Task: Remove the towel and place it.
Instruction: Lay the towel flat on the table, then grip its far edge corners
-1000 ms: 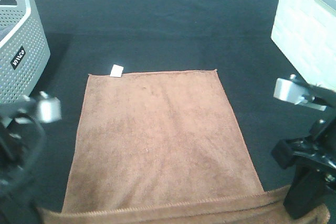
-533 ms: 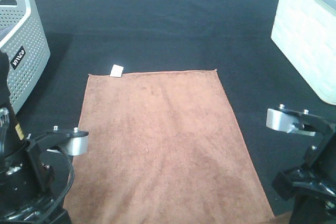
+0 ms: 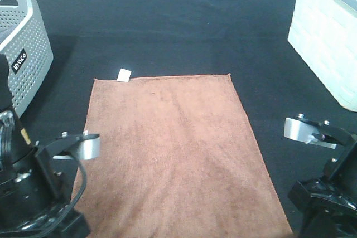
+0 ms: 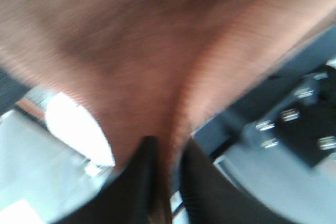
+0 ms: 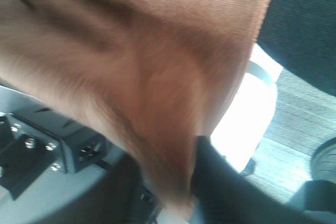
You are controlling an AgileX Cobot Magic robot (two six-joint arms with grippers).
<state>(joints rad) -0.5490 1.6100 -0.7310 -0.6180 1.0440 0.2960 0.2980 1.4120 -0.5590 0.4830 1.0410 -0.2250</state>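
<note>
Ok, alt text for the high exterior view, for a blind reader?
A brown towel lies flat on a black table cloth, a small white tag at its far left corner. The left arm and right arm flank its near end; a grey basket stands far left, a white box far right.

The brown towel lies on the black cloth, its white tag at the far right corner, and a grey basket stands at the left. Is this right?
Not quite: the white tag is at the far left corner of the towel, as the exterior high view shows. The rest holds: black cloth beneath, grey basket at the left.
</note>
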